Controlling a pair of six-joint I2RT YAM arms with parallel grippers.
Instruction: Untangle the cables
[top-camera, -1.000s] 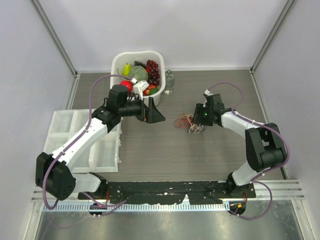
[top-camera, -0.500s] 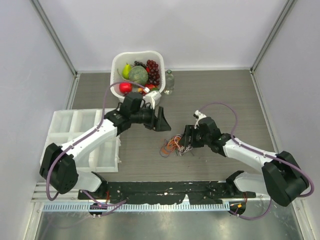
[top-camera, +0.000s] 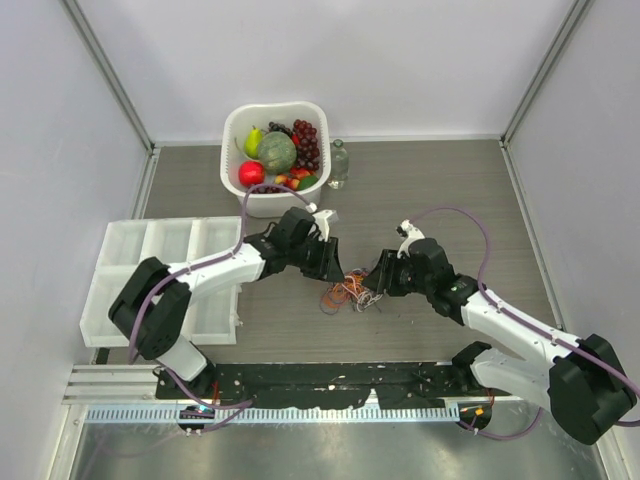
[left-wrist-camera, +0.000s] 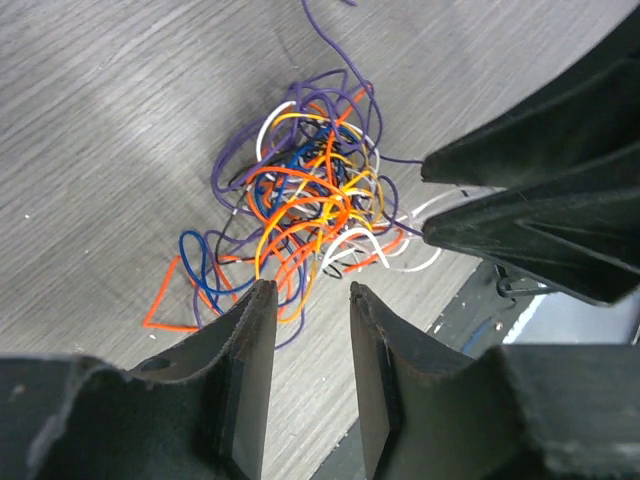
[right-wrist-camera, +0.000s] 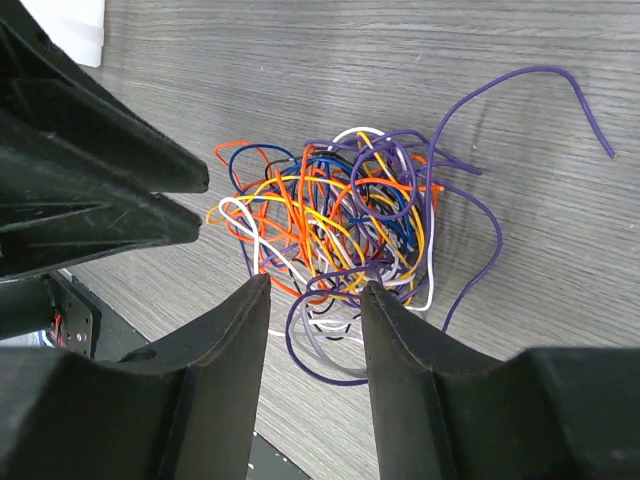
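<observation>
Lying on the grey wood-grain table (top-camera: 450, 190), roughly mid-width and toward the near side, the cables (top-camera: 350, 291) sit as one small tangle btwn the two grippers. The left gripper (top-camera: 335, 268) comes at the bunch from the left and the right gripper (top-camera: 378, 282) from the right. Both are low over it, tips facing each other w/ the wires in the middle.

L wrist view: left gripper (left-wrist-camera: 307, 290) has its jaws apart w/ a narrow gap, not clamped on any wire. The tips sit at the tangle's near fringe; an orange loop and a purple one reach just into the gap. The bunch is orange, yellow, purple, blue, white + a bit of black, knotted tight at the core. One orange strand juts out in an angular bend at lower left, w/ a blue loop beside it. A purple end trails off at the top.

R wrist view: right gripper (right-wrist-camera: 310, 288) is likewise parted. Purple + white loops lie across the space btwn the tips, but the jaws don't pinch them. A long purple strand arcs free toward upper right, its end resting on the table.

Far side: white basket (top-camera: 232, 125) w/ green melon (top-camera: 277, 152), red apple (top-camera: 251, 174), dark red grapes (top-camera: 306, 140) and a pear (top-camera: 254, 140). A clear bottle (top-camera: 338, 163) stands just beside it on the right. A white compartment tray (top-camera: 120, 255) lies at the table's left, w/ the left arm (top-camera: 215, 270) bent over it.
</observation>
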